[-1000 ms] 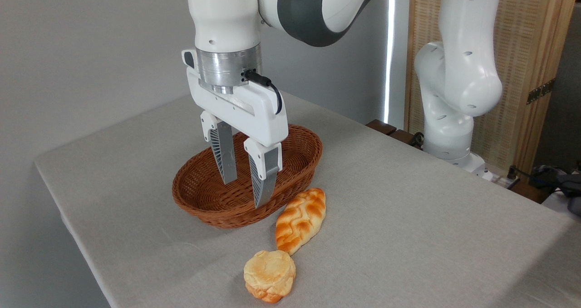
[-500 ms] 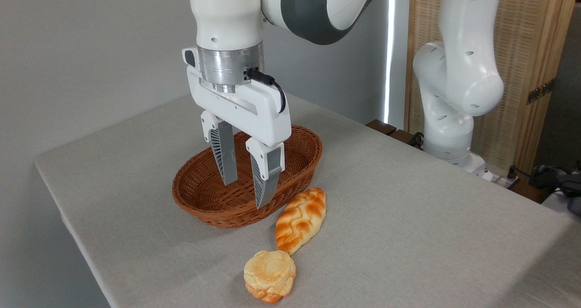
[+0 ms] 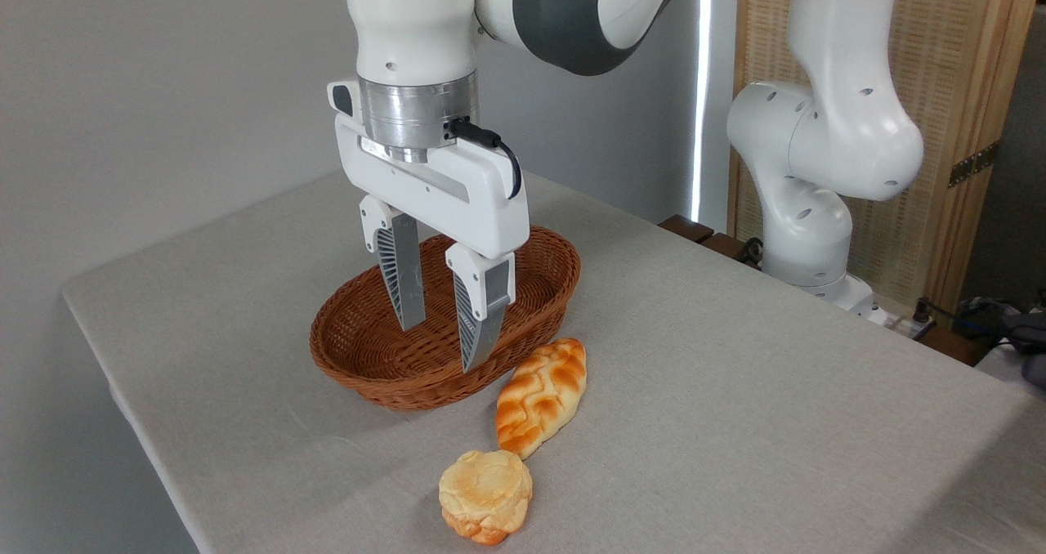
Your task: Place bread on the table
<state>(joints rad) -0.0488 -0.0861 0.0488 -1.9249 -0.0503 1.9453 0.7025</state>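
While the gripper (image 3: 441,348) hangs over the wicker basket (image 3: 392,366), its jaws stand apart w/ a clear gap between them and nothing held. Both fingers (image 3: 402,276) point straight down, tips at about rim height in this view; can't tell whether they dip inside the basket or sit just in front of it. White gripper body sits above, silver wrist ring over that, a black cable looping off its right side.

Bread (image 3: 485,496) is down on the surface (image 3: 735,390), near the front edge, resting flat w/ its paler top facing up. It's well clear of the gripper, nothing touching it from above. Just behind it lies the braided loaf (image 3: 543,395), orange and cream, angled so its near tip comes right up to the bun; too close to say if they touch. Loaf's far end sits just beside the basket's front-right wall.

Basket is brown, oval, open, and what shows of its inside between and around the fingers is bare weave. It sits on the grey-beige cloth towards the left-centre of the surface.

Arm (image 3: 817,145) rises at the right rear, its base past the far edge, then swings over across the top to the wrist. Wooden slatted panel behind it, plain grey wall on the left.
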